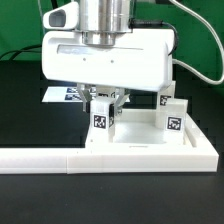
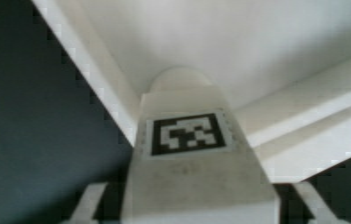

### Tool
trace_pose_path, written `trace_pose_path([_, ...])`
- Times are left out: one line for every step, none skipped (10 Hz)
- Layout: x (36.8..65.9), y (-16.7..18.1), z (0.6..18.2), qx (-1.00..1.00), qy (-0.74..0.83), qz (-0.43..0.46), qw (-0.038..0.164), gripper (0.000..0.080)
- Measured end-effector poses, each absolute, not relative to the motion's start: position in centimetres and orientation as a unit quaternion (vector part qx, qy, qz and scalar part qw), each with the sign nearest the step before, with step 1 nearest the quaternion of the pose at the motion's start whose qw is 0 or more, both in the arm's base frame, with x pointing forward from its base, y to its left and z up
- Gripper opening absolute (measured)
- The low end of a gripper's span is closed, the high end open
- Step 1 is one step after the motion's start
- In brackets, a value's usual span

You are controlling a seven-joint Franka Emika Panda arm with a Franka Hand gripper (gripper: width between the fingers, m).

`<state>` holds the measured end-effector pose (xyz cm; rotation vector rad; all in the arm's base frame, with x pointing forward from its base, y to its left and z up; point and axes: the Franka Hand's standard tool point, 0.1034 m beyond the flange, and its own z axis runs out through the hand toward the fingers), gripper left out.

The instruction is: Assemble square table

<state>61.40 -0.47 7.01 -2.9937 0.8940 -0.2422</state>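
The white square tabletop (image 1: 140, 140) lies tray-like against the barrier, and part of it shows in the wrist view (image 2: 243, 40). Two white legs with tags stand on its right side in the exterior view, one nearer (image 1: 171, 117) and one behind (image 1: 166, 97). My gripper (image 1: 107, 106) hangs over the tabletop's left corner in the exterior view, shut on another white leg (image 1: 101, 119) that it holds upright. In the wrist view this leg (image 2: 190, 135) fills the middle with its tag facing the camera, between my gripper's (image 2: 193, 203) two fingers (image 2: 94, 205). The leg's lower end is hidden.
The long white L-shaped barrier (image 1: 100, 158) runs across the front and up the exterior view's right side (image 1: 205, 145). The marker board (image 1: 62, 95) lies behind at the exterior view's left. A white cable (image 1: 205, 60) hangs at the back right.
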Motion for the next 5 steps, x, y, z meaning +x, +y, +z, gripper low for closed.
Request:
trace_pose_path([61.39,-0.44,6.97,-0.951,0.301,-0.077,0.006,0.0392])
trace_pose_path([61.38,-0.47,6.96,-0.951,0.299,-0.077,0.005,0.0392])
trace_pose_path([61.38,-0.47,6.95,-0.951,0.299,-0.077,0.005,0.0568])
trace_pose_path([61.38,-0.48,6.94,-0.951,0.299,-0.077,0.005,0.0624])
trace_pose_path([61.38,-0.46,6.96,-0.953,0.294,-0.077,0.005,0.0624])
